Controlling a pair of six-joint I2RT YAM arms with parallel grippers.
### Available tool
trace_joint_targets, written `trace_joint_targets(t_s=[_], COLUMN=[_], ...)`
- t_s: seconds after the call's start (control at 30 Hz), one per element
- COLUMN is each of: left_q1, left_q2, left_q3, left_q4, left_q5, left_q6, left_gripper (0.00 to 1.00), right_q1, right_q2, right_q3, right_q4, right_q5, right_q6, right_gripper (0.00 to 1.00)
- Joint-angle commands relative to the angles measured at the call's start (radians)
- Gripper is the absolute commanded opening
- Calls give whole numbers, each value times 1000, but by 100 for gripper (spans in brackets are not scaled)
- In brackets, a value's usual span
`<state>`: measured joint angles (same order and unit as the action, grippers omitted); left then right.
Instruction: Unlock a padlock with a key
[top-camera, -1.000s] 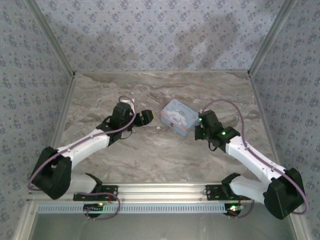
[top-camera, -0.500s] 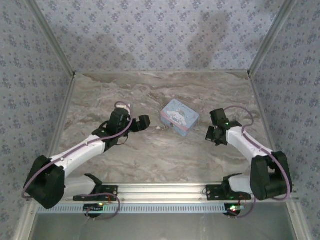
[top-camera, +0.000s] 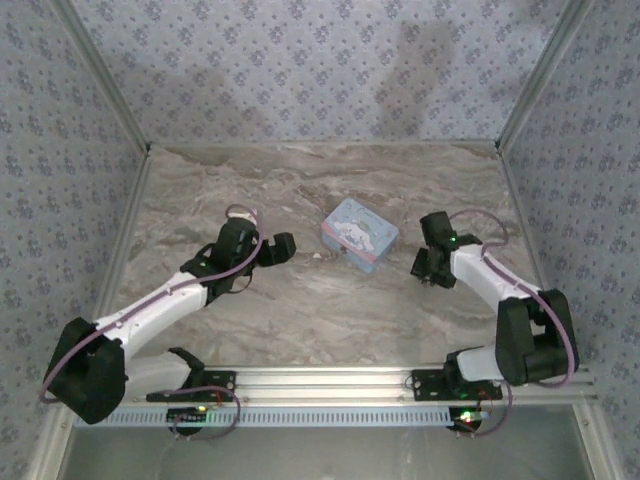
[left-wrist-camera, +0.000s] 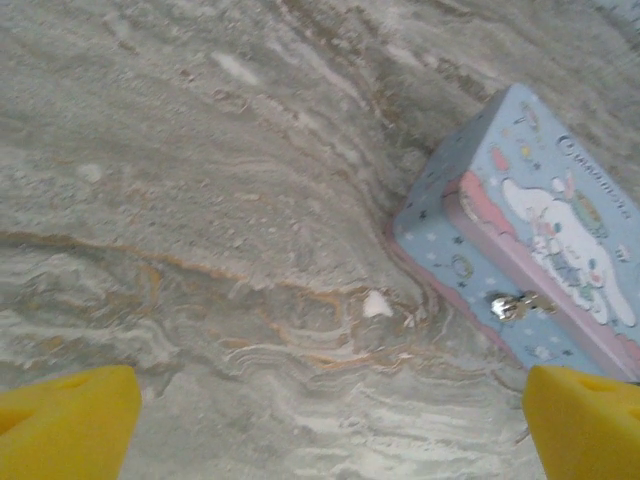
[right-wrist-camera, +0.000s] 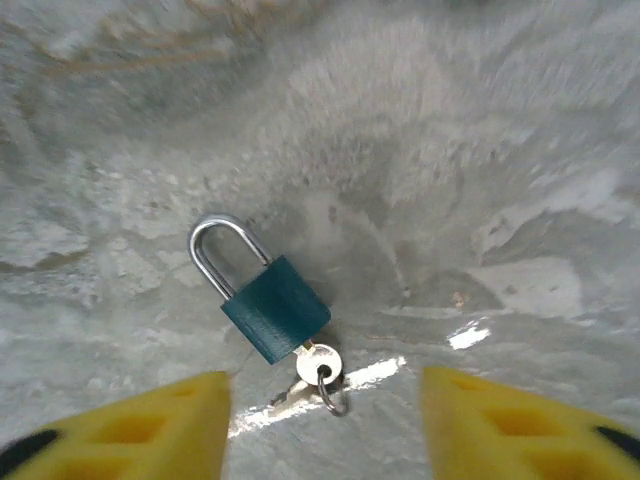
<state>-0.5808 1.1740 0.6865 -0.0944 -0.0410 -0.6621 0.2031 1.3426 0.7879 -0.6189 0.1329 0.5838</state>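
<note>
Right fingers newly over one padlock

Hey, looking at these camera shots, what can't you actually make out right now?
Right wrist: key blade hidden inside the padlock; whether the shackle is released is unclear.
Left wrist: tin box cut off by the right edge; its clasp is blurred.
Right wrist: right tool fingers cut off by the bottom edge.

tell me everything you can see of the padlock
The padlock is small, with a dark teal, boxy body and a silvery metal shackle that looks closed. It lies flat on the marble-look table. A silver key on a ring sits at its keyhole end. The open right end effector hovers over it, not touching.
</note>
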Motion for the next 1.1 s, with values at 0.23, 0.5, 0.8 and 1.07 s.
trace_joint_targets(t_s=[0.23, 0.5, 0.8, 1.07], left_q1=[113, 402, 540, 546], left_q2=[-77, -97, 171, 389], left_q3=[126, -71, -270, -368], left_q4=[-191, 116, 693, 1155], left_q5=[-342, -376, -283, -204], left_q6=[257, 506, 523, 635], left_gripper=[98, 98, 98, 98], right_q1=[-14, 5, -97, -174], right_q2=[-23, -57, 64, 211], right_q3=[216, -126, -325, -433], right_q4=[-12, 763, 1226, 1550], right_q5=[361, 604, 452, 110], right_q6=[-53, -453, -507, -600], right_gripper=[100, 100, 100, 100])
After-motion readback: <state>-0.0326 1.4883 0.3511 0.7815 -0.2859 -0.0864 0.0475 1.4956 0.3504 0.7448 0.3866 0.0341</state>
